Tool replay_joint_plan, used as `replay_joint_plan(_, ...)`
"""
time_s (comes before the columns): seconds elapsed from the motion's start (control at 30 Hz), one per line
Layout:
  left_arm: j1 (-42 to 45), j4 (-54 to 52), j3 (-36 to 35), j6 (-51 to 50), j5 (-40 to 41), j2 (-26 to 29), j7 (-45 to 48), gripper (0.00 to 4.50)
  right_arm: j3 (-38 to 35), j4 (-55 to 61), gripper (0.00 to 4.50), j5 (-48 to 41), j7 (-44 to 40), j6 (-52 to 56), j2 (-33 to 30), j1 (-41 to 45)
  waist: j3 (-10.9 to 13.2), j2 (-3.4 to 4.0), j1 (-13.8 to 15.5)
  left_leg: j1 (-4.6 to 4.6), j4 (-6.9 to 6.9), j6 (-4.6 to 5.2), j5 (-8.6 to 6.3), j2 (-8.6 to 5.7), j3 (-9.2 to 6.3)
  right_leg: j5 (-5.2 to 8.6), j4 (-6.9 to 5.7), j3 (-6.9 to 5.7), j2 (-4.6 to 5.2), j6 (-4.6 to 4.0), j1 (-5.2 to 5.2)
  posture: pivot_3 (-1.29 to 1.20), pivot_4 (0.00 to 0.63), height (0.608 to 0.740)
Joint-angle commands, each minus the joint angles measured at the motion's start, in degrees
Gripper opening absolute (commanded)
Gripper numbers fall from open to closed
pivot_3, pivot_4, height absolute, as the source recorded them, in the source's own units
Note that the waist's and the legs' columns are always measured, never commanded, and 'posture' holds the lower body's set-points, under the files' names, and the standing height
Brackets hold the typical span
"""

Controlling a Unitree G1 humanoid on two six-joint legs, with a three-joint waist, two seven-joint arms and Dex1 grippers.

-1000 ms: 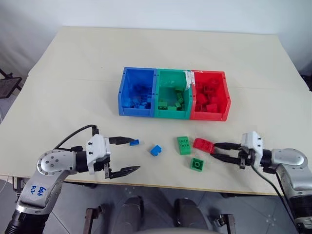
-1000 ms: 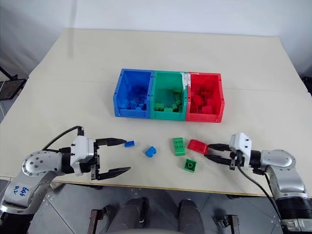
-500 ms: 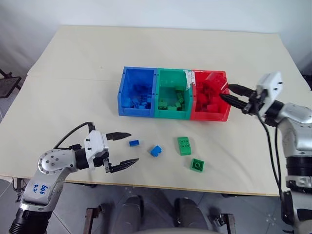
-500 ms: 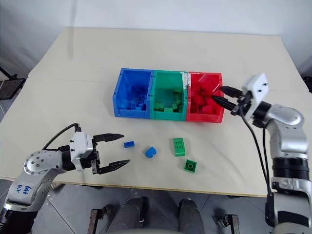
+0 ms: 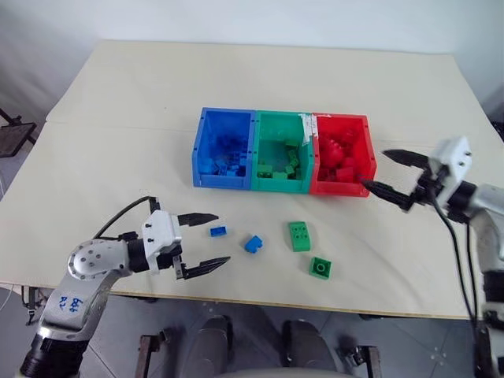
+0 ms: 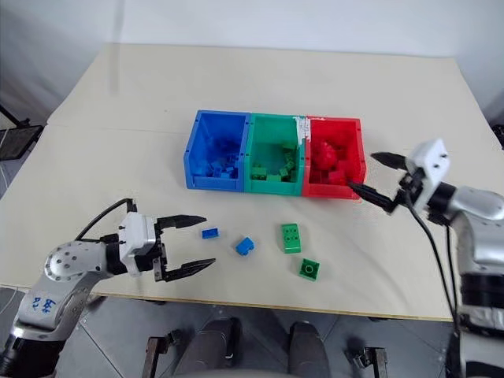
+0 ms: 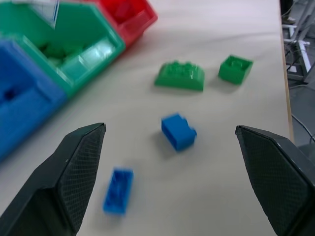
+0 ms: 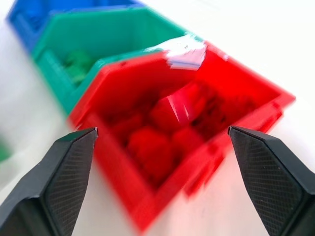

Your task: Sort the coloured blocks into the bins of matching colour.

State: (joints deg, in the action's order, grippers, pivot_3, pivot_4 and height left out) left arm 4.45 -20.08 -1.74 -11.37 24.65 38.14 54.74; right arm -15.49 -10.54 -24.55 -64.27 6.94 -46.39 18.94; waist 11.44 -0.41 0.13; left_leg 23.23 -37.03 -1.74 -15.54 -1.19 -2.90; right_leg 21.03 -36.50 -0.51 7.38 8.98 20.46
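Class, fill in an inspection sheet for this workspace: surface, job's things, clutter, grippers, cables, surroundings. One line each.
Surface: pale table, bare apart from the job's things.
Job's things: blue bin, green bin and red bin joined, each holding bricks; loose blue bricks and green bricks in front.
Clutter: nothing seen.
Grippers: left gripper open by the small blue brick; right gripper open, empty, beside the red bin.
Cables: black cable on left arm, another on right arm.
Surroundings: grey floor, dark frame at left.

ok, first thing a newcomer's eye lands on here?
The three joined bins mid-table, blue, green and red, each holding matching blocks. Then four loose blocks near the front edge: two blue, two green, with the left gripper open-jawed beside them.
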Motion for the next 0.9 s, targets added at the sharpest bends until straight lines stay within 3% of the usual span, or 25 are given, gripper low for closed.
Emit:
replay_joint_plan(0.03,2.39,2.65,2.39,1.96,-0.93,-0.55,2.56,4.5,-4.19,5.84,4.48,-2.39,-3.88,-4.24,-0.62,-8.24,0.0,0.0,-0.03,-0.02,0.0,0.0,0.0,0.01,0.01,0.0,0.0,0.0,-0.02,0.0,-0.01,0.0,0.15,0.74)
replay_joint_plan(0.2,6.08,5.78,4.87,1.9,-1.0,-1.1,5.13,4.5,-10.11,7.48,4.48,-4.16,-8.88,-8.44,-1.32,-21.43,0.01,0.02,-0.13,-0.04,0.0,0.0,0.0,0.02,0.05,0.0,0.0,0.02,-0.03,0.01,-0.01,0.0,0.15,0.74)
replay_joint_plan(0.37,6.62,7.11,4.6,2.92,-1.49,-0.96,5.86,4.5,-12.39,3.61,4.48,-3.44,-12.69,-12.18,-2.53,-25.69,0.01,0.02,-0.48,-0.15,0.0,0.0,0.0,0.07,0.17,-0.03,0.0,0.09,-0.06,0.05,-0.06,0.0,0.15,0.74)
replay_joint_plan(0.6,4.6,7.5,1.04,3.49,-0.95,0.25,5.7,4.5,-6.24,6.63,4.48,-5.01,-14.0,-10.51,-1.45,-20.06,0.01,0.02,-0.5,-0.19,-0.04,-0.05,0.03,0.15,0.19,-0.04,-0.02,0.13,-0.11,0.07,-0.05,0.0,0.15,0.74)
replay_joint_plan(0.9,-4.71,6.52,-6.5,8.74,-0.78,1.82,4.78,4.5,8.67,18.51,4.48,-7.45,-16.32,0.37,-1.09,-9.9,0.01,0.02,0.18,-0.12,-0.07,-0.05,0.03,0.15,0.01,-0.04,0.02,0.05,0.0,0.07,-0.07,0.0,0.15,0.74)
